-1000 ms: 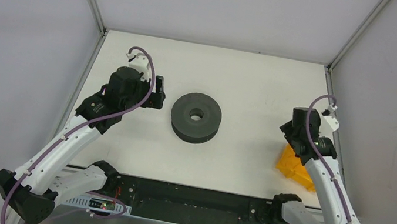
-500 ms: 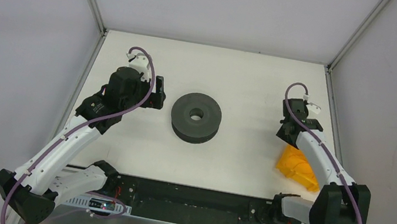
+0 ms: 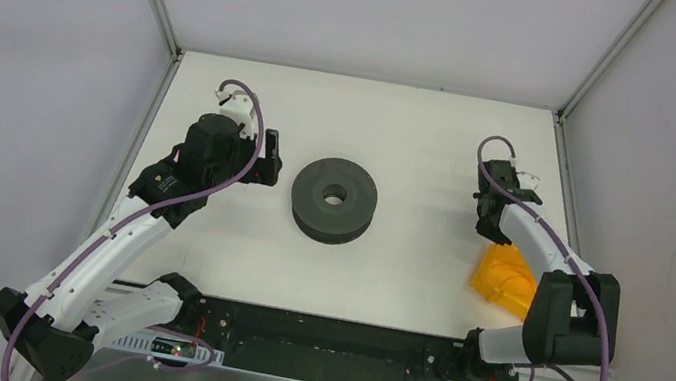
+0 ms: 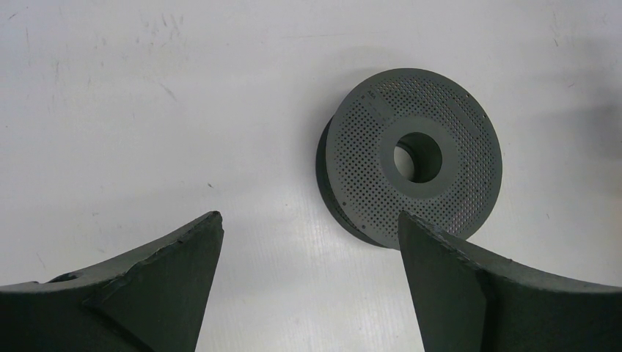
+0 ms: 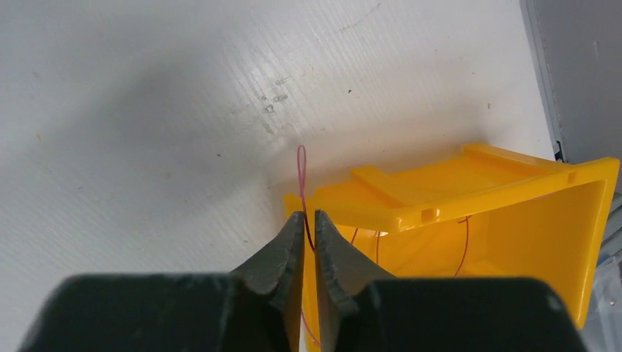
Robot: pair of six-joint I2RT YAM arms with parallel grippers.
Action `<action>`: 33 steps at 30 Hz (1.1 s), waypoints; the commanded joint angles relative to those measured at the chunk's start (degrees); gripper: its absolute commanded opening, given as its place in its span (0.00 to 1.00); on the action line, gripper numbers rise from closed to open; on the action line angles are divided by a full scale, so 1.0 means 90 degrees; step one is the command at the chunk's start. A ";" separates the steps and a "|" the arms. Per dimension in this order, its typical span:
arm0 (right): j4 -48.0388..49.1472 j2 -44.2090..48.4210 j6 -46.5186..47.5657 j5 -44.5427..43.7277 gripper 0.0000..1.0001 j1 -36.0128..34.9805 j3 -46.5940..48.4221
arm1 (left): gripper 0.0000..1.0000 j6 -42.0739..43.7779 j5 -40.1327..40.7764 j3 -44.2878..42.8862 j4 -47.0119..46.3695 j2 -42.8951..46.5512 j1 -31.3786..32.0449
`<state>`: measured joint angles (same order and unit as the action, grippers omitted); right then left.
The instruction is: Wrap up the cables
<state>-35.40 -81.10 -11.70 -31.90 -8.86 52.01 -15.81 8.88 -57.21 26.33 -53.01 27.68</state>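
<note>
- Right end effector (image 5: 309, 215): fingers pressed almost together, pinching the thin pinkish-red wire strand (image 5: 299, 158).
- Strand axis in the right wrist view: 12 to 6 o'clock through the fingertips, with a small loop at 12. The remainder trails into the open yellow plastic bin (image 5: 455, 191) at 3 o'clock.
- Left end effector (image 4: 309, 218): fingers wide apart, holding nothing.
- Governing relation, overhead: the dark grey round two-flanged spool (image 3: 334, 198) lies at 9 o'clock from the right end effector, well apart. The left end effector is nearer.
- Count: one spool, one bin. Whether the bin holds one strand or several cannot be told.
</note>
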 commanded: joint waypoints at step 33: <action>0.1783 0.2232 0.0526 0.7105 0.00 -0.0676 0.3908 | 0.82 0.0485 -0.1739 0.0440 -0.0905 0.0178 0.0015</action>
<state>-27.31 -60.73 -0.19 19.88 -14.74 90.24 -12.69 -2.90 -53.63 21.45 -52.05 27.70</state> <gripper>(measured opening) 0.006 0.824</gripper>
